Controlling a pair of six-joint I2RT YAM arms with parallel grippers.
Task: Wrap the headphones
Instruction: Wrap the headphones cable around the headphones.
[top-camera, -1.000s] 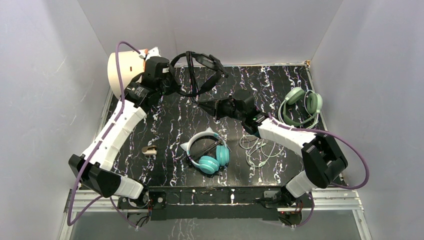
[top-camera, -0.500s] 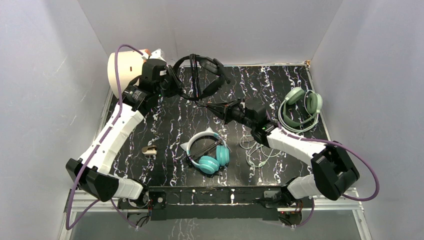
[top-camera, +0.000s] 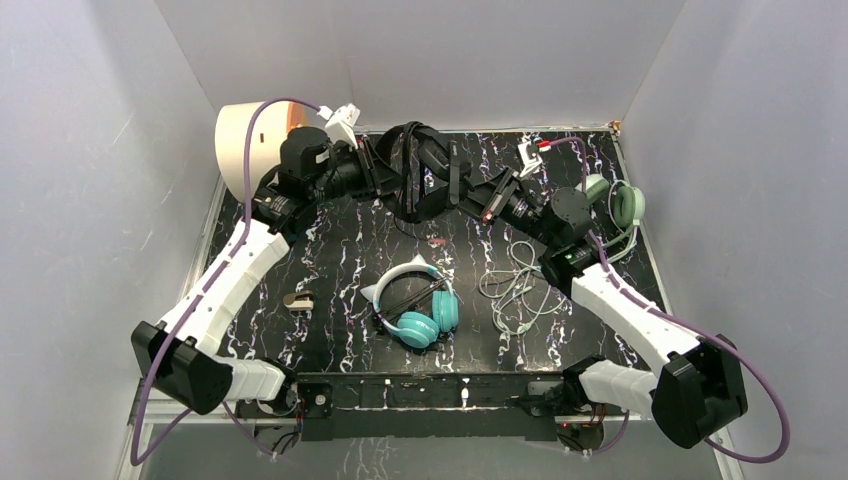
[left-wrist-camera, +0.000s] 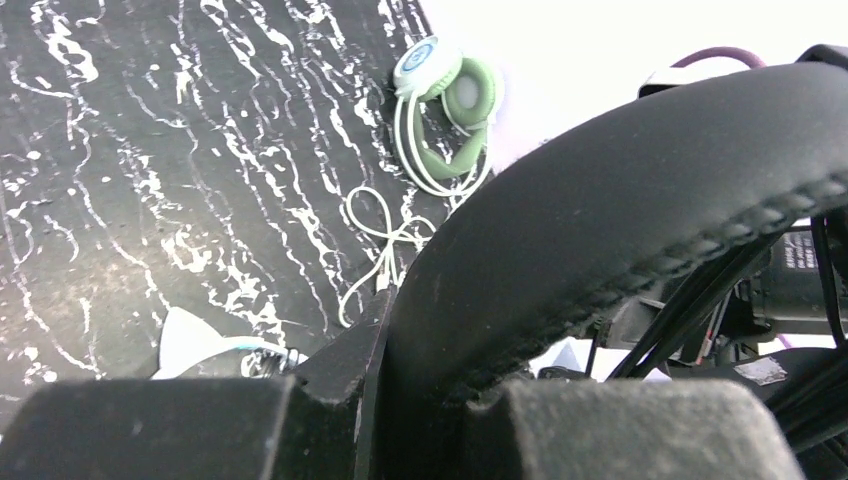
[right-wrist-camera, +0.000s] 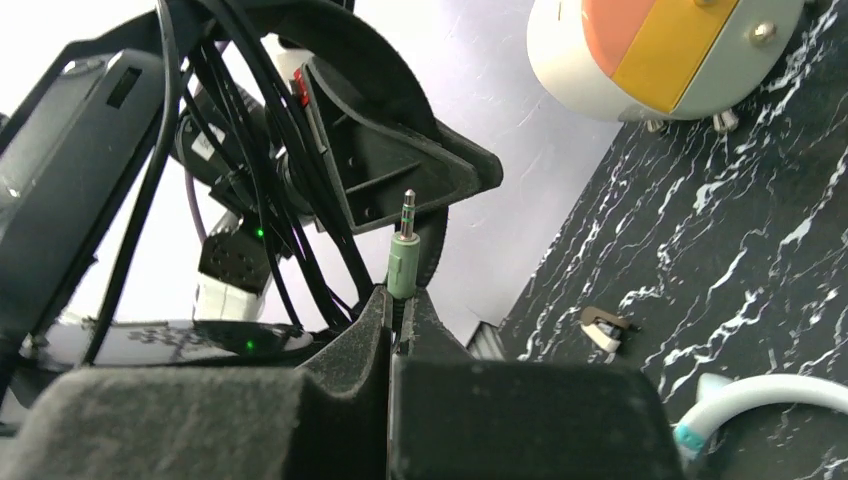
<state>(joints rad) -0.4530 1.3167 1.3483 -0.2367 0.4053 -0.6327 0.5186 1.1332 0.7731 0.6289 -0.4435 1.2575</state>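
**Left hand (top-camera: 375, 178) clenched on the black headphones (top-camera: 425, 180); right hand (top-camera: 497, 195) pinching their jack plug (right-wrist-camera: 404, 250).**

From above, both hands meet over the far side of the desk (top-camera: 330, 250), while the teal headphones (top-camera: 415, 305) lie near and the sage-green headphones (top-camera: 610, 205) lie far right, both untouched. On your left wrist view, the padded band (left-wrist-camera: 620, 220) fills the jaws, so hold it firm and level. On your right wrist view, the fingers are shut on the plug, with black cord (right-wrist-camera: 280, 190) looped round the band. Draw the last turn snug and tuck the plug under a loop without yanking.
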